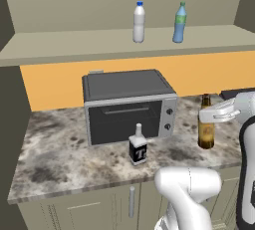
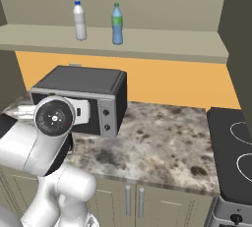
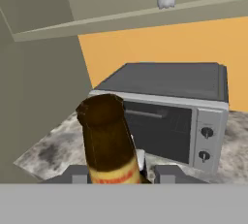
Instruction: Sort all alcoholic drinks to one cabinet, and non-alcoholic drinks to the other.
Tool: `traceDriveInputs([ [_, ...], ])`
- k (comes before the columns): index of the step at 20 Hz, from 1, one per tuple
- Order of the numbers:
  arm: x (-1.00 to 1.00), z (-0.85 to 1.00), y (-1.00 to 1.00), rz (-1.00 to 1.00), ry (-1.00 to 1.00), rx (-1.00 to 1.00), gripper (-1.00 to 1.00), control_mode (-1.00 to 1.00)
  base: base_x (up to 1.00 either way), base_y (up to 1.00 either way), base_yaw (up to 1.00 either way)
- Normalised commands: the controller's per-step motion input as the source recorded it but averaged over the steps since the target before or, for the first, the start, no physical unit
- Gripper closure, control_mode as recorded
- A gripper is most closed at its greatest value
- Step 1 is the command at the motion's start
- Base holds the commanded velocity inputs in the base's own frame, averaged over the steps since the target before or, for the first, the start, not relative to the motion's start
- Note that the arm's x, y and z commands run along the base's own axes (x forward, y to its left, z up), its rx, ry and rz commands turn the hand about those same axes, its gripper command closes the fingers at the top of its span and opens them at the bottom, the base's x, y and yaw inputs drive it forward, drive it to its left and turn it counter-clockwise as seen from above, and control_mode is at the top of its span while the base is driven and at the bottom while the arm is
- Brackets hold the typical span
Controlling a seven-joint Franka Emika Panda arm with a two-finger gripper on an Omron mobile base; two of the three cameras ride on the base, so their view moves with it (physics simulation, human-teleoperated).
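The beer bottle [image 1: 206, 128] was upright near the marbled counter [image 1: 60, 159]. In the hand view the brown bottle [image 3: 109, 143] rose between the two dark finger tips, with the gripper [image 3: 118, 173] around its lower neck at the label band — the right tip stood clear of the glass. From the left base view the white hand reached in from the right and met the bottle at its neck; whether its base touched the counter could not be told.

The square bottle [image 1: 138, 146] with the black "T" label stood just in front of the oven, near the counter's front edge and apart from the beer bottle.

Up on the open shelf [image 1: 74, 42] above the orange wall, the white bottle [image 1: 139, 22] with the blue cap and the blue bottle [image 1: 180, 23] with the green top stood upright near each other — the white one to the left. In the right base view the same pair showed on the shelf, white bottle [image 2: 79, 20] left of the blue bottle [image 2: 117, 23], with a black stovetop [image 2: 231, 147] at the counter's right end.
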Motion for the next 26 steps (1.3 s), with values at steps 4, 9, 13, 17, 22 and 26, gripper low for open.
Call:
traceDriveInputs([
  [4,-0.57,0.12,0.00,-0.29,0.13,-0.12,1.00,-1.00,0.00,0.00,0.00],
  [9,-0.32,0.29,0.00,-0.24,0.16,-0.02,1.00,-1.00,0.00,0.00,0.00],
  [13,-0.02,0.57,0.08,-0.16,0.06,0.00,1.00,-1.00,0.00,0.00,0.00],
  [17,-0.05,0.36,0.02,-0.11,0.00,-0.02,1.00,-1.00,0.00,0.00,0.00],
  [22,-0.41,0.00,0.00,-0.13,0.00,-0.04,1.00,-1.00,0.00,0.00,0.00],
  [26,-0.27,0.00,0.06,-0.10,0.00,-0.02,1.00,-1.00,0.00,0.00,0.00],
])
